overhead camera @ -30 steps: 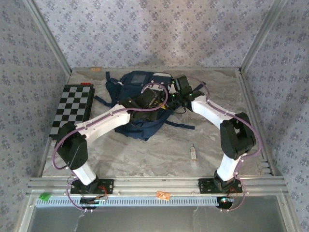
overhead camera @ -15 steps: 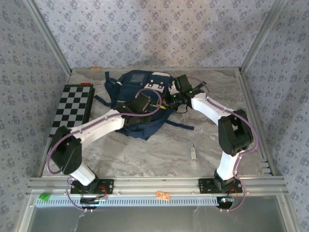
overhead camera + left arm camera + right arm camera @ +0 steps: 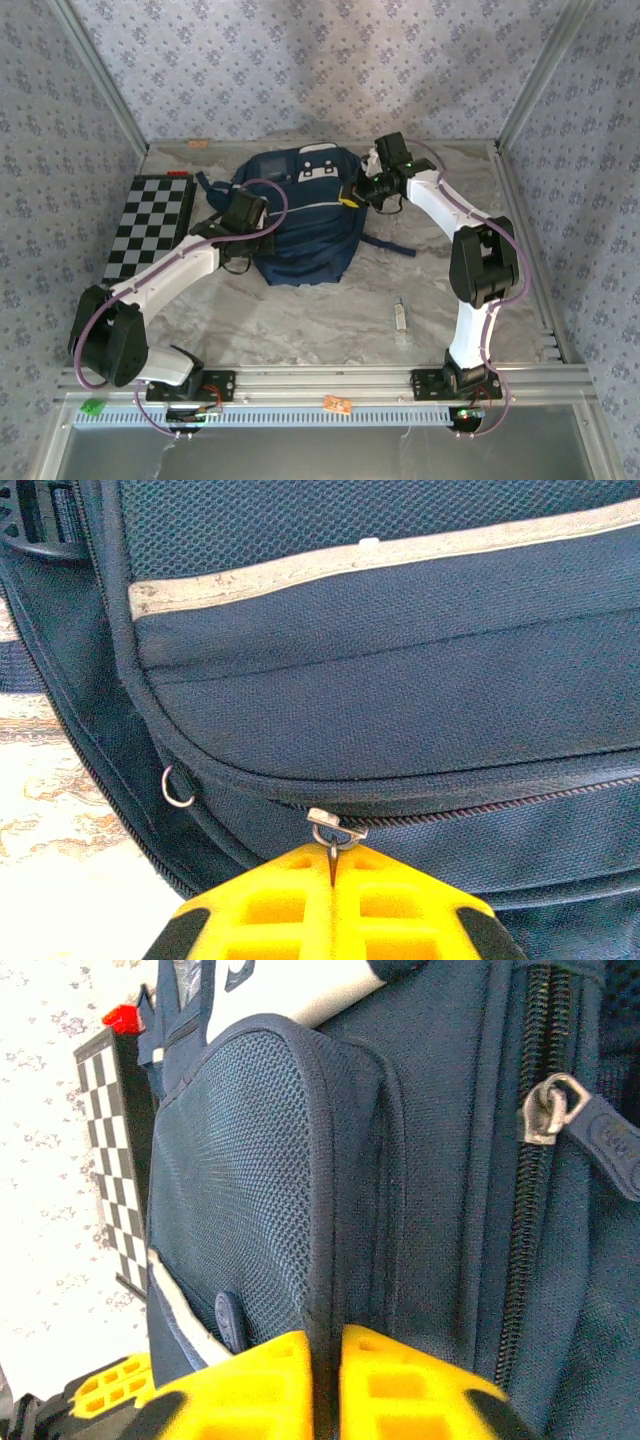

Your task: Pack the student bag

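Observation:
The student bag (image 3: 300,225) lies flat mid-table, navy with white stripes and white buckle patches at its far end. My left gripper (image 3: 262,236) is at the bag's left side. In the left wrist view its yellow fingers (image 3: 270,905) are shut on the metal zipper pull (image 3: 335,830) of a lower zipper. My right gripper (image 3: 346,197) is at the bag's right edge. In the right wrist view its yellow fingers (image 3: 400,1380) are clamped on the raised seam of the bag's mesh front pocket (image 3: 245,1180). A second zipper pull (image 3: 550,1110) hangs free to the right.
A folded chessboard (image 3: 150,225) lies left of the bag, also seen behind it as the chessboard (image 3: 115,1160) in the right wrist view. A small clear tube-like item (image 3: 401,318) rests on the marble tabletop near the right arm's base. Aluminium frame posts and patterned walls enclose the table.
The bag went from crumpled under both wrists to flat and stretched out. My left gripper moved left to the bag's side; my right gripper moved toward the far edge.

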